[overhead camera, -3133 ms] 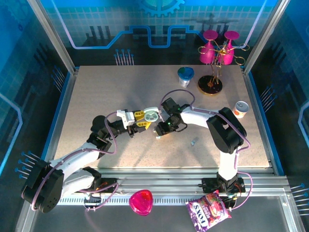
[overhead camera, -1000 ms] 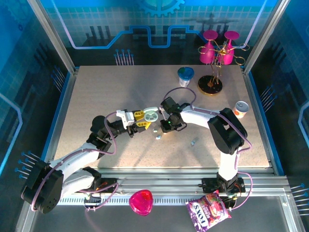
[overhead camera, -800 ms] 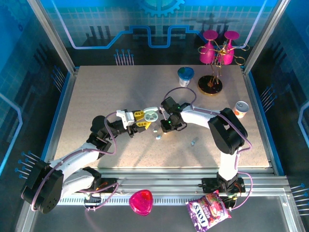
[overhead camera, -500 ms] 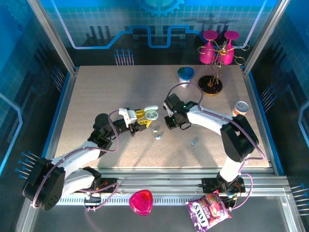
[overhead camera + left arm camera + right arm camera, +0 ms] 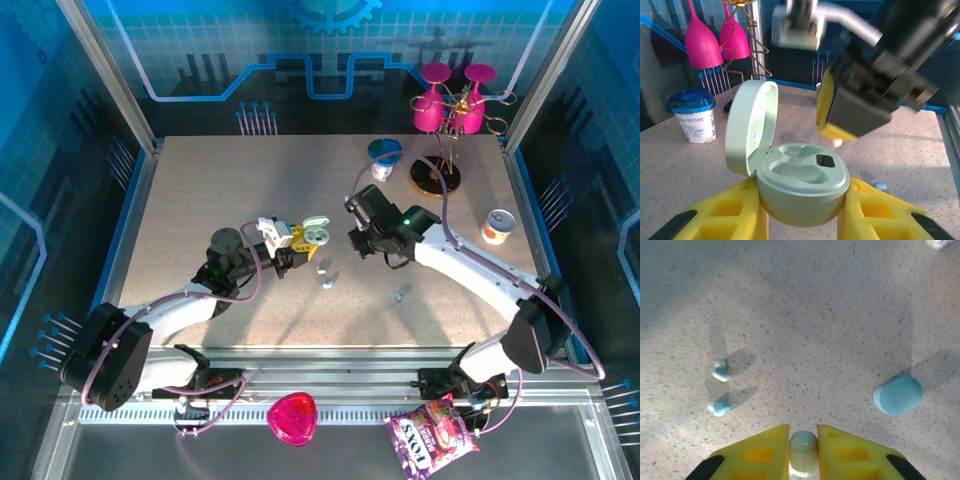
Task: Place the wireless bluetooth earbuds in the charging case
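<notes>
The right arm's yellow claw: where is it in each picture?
Top external: right gripper, just right of centre.
Left wrist: blurred, upper right, beyond the charging case.
Right wrist: bottom centre, pinching a pale earbud.
Shared landmark: the loose earbuds on the table.

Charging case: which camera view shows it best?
Left wrist. The charging case sits centre-frame, lid up, both wells visible and apparently empty, clamped in the left gripper. Top external shows the case as a small pale-green shape with its lid raised at that gripper's tip, with little well detail.
</notes>
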Robot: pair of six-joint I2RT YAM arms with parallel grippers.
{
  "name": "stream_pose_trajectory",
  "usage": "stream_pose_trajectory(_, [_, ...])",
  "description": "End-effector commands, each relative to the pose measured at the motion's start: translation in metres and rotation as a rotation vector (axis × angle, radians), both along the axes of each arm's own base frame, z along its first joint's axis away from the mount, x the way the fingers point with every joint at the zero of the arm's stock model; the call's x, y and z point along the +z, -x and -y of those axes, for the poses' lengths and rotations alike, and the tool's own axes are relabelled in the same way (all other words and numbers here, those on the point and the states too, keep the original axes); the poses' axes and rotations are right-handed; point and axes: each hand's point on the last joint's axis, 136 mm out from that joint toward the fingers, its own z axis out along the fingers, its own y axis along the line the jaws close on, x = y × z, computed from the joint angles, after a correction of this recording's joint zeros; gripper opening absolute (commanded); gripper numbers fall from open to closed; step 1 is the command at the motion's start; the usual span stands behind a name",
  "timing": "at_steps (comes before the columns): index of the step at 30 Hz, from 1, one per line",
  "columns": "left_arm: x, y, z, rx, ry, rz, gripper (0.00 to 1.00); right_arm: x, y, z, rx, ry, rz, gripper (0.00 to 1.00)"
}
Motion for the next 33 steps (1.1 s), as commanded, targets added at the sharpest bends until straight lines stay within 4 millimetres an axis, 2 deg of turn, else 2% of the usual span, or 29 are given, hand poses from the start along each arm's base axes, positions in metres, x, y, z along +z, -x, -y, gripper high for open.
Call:
stream_pose_trajectory(1, [0.008,-0.011,0.0,0.023,0.005,0.015,0.25,0.032,0.009,-0.004,0.041,0.009,0.053,0.18])
stream_pose_trajectory(5, [0.004,-0.014,0.003,0.014,0.003,-0.026,0.25,0.055,0.011,-0.026,0.105,-0.003,0.113,0.18])
stream_pose_trajectory(10, [0.004,-0.013,0.004,0.005,0.013,-0.062,0.25,0.07,0.011,-0.049,0.164,-0.012,0.157,0.18])
stream_pose_trajectory(20, [0.01,-0.003,0.009,-0.052,0.041,-0.096,0.26,0.069,0.006,-0.076,0.214,-0.025,0.162,0.18])
stream_pose_trajectory(33, [0.02,-0.001,0.013,-0.084,0.091,-0.143,0.26,0.058,0.001,-0.088,0.229,-0.035,0.15,0.18])
